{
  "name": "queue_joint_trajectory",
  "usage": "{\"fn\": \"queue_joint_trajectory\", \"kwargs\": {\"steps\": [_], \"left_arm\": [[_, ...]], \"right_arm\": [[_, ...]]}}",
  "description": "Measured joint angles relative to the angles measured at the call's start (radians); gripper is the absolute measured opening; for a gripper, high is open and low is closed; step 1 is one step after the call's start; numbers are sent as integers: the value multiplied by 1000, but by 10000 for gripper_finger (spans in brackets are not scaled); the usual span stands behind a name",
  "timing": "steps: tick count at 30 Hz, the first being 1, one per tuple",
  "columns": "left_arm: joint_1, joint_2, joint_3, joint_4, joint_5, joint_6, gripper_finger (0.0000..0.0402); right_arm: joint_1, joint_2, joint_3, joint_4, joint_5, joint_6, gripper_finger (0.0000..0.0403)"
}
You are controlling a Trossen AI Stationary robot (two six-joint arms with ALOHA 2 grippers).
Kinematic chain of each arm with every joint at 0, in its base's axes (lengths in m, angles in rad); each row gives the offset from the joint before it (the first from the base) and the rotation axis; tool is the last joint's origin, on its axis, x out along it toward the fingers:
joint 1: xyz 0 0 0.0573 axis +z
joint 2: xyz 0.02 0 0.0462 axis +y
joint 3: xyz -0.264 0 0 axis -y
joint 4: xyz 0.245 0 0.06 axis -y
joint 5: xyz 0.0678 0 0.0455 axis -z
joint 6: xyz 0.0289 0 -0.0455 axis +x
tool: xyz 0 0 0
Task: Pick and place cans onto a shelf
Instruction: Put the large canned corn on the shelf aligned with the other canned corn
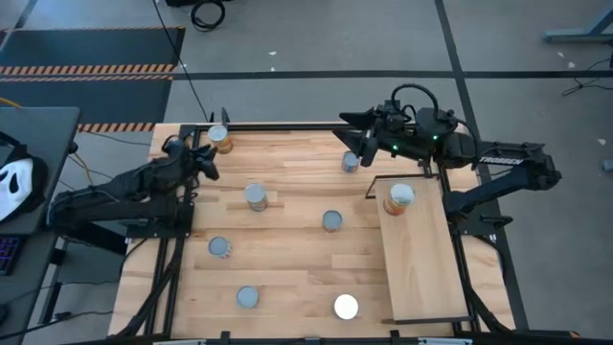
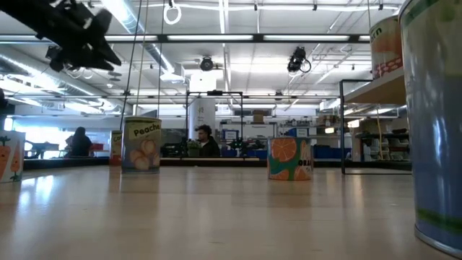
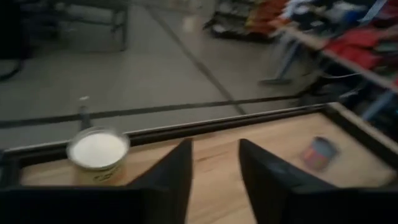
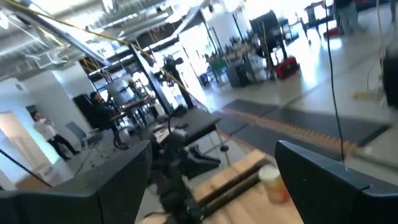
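Several cans stand upright on the slatted tabletop: an orange-brown one at the far left, silver ones in the middle, and a shiny white one near the front. One can stands on the far end of the pale wooden shelf at the right. My left gripper is open and empty just near of the orange-brown can. My right gripper is open and empty, raised beside a silver can at the far middle.
The shelf sits raised on a thin black frame above the tabletop. More cans stand at the front left. A black rail borders the table's far edge. People show in the room beyond the table.
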Motion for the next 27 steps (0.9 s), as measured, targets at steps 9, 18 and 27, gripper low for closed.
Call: {"fn": "queue_joint_trajectory", "kwargs": {"steps": [9,18,27], "left_arm": [[326,324,72,2,286,-117,333],[549,587,151,-11,306,-250,386],[582,814,258,-11,264,-221,386]], "right_arm": [[-25,3,0,10,-27,-191,371],[-70,-13,0,-1,-192,-271,399],[-74,-13,0,-72,-233,-374,399]]}}
